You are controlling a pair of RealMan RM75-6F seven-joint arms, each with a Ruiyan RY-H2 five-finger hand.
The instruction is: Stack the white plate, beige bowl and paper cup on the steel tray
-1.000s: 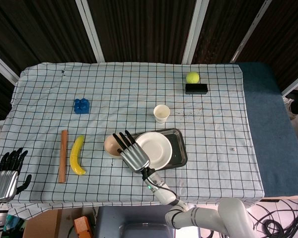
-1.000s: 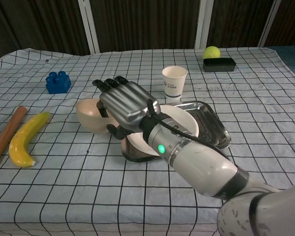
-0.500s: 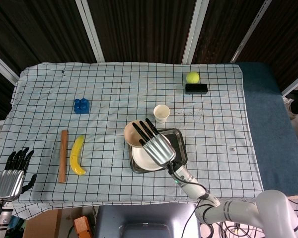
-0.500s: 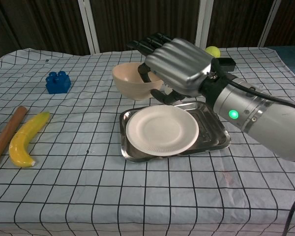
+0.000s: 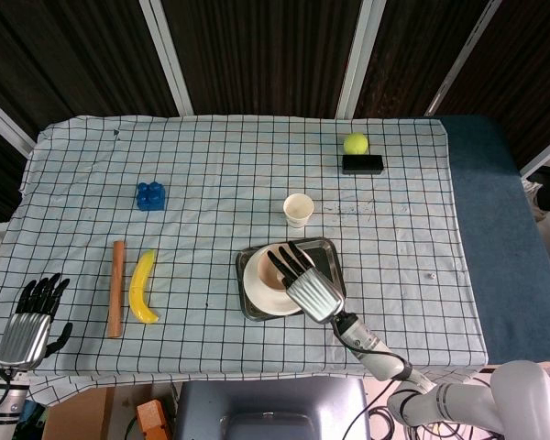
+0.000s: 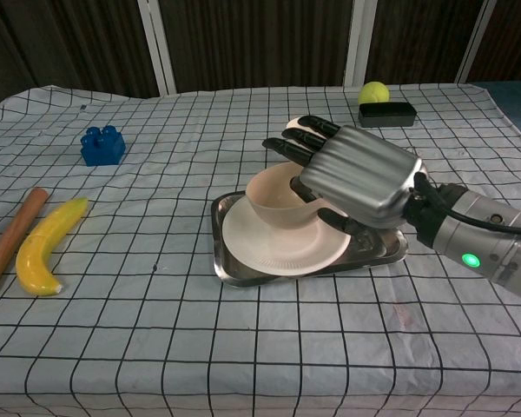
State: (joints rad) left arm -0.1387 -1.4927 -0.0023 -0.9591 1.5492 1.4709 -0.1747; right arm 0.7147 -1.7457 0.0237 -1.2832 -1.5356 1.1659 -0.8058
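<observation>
Beige bowl held upright just above the white plate, plate lying flat in the steel tray near the middle of the table. Right robot hand grasping the bowl at its right rim: fingers reach over the far edge and across the opening, thumb side low against the near wall. In the head view the same hand covers the right half of bowl and plate; tray corner shows beyond it. Paper cup upright on the checked cloth just behind the tray, apart from it; in the chest view it is mostly hidden behind the fingers. Left robot hand released, fingers spread, holding nothing, at the near left table edge, well apart from the tray. Elsewhere: banana beside a wooden stick, left of the tray; blue block farther back; tennis ball touching a black box toward the far right.
</observation>
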